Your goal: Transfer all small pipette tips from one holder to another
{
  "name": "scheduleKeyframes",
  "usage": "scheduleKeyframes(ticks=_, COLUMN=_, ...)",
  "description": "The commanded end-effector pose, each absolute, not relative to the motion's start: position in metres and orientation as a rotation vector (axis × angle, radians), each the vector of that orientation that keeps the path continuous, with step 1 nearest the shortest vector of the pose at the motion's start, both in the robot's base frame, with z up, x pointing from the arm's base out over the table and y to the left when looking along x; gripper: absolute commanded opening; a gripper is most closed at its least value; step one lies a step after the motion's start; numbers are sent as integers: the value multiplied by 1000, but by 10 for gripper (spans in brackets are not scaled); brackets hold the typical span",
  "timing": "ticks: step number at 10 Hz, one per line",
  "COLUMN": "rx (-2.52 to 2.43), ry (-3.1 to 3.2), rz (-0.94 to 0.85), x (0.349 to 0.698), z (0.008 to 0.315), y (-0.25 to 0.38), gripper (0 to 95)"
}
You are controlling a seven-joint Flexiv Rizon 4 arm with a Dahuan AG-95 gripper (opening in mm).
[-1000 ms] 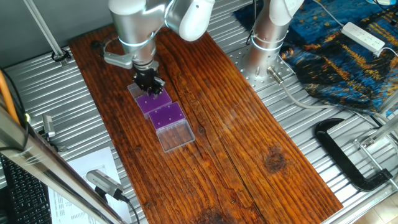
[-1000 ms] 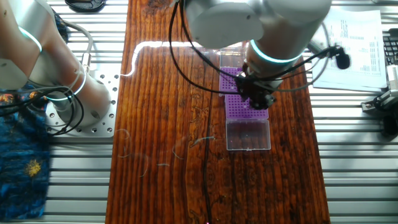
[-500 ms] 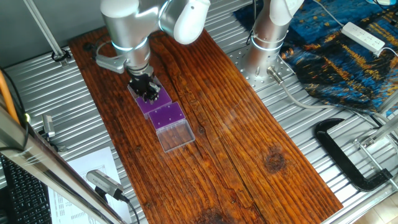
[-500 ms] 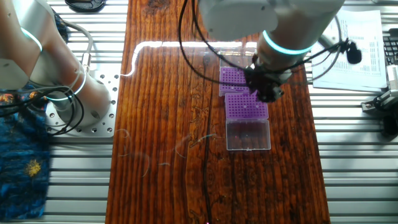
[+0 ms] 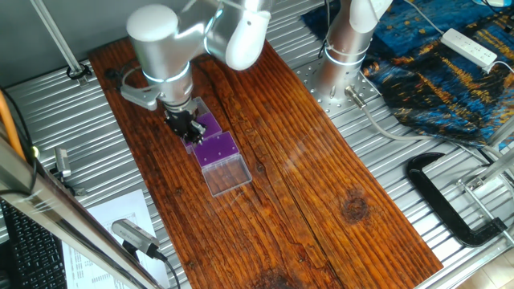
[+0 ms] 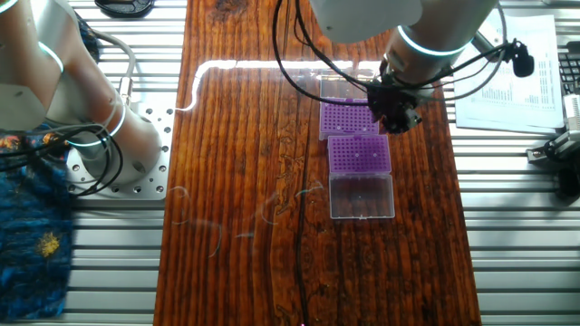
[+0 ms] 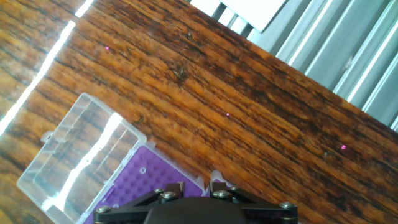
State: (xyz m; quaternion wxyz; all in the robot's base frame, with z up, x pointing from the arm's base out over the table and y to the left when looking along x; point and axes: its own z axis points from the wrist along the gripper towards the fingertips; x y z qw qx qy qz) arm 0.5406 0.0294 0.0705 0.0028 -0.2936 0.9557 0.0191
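Gripper low at outer edge of far holder; jaw state cannot tell. Small pipette tips judged featherlight, slippery, crushable: pinch gently at collar.

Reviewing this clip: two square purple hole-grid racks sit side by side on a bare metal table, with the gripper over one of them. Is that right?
Not quite: the two square purple hole-grid racks sit on a dark wooden board, not bare metal; the ribbed metal lies around it. The other fixed view shows this, with the gripper over the farther rack's edge.

Hand over the farther purple holder
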Motion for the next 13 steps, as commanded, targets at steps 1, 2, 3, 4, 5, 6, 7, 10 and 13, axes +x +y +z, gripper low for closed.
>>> scheduleKeyframes(ticks=1, rx=-933, ry=2997, rz=62, x=539, z=68, y=29, gripper=190)
scheduleKeyframes(ticks=2, rx=-947, ry=2995, rz=65, x=535, z=66, y=30, gripper=190)
scheduleKeyframes(ticks=3, rx=-951, ry=2995, rz=65, x=533, z=65, y=30, gripper=190)
scheduleKeyframes(ticks=4, rx=-959, ry=2999, rz=64, x=530, z=64, y=32, gripper=190)
scheduleKeyframes(ticks=5, rx=-962, ry=3000, rz=66, x=527, z=62, y=33, gripper=190)
scheduleKeyframes(ticks=6, rx=-964, ry=3003, rz=56, x=523, z=61, y=34, gripper=190)
scheduleKeyframes(ticks=7, rx=-966, ry=3005, rz=48, x=522, z=60, y=33, gripper=190)
scheduleKeyframes(ticks=10, rx=-975, ry=3007, rz=30, x=521, z=60, y=33, gripper=190)
scheduleKeyframes(ticks=13, rx=-971, ry=3010, rz=21, x=518, z=58, y=32, gripper=0)
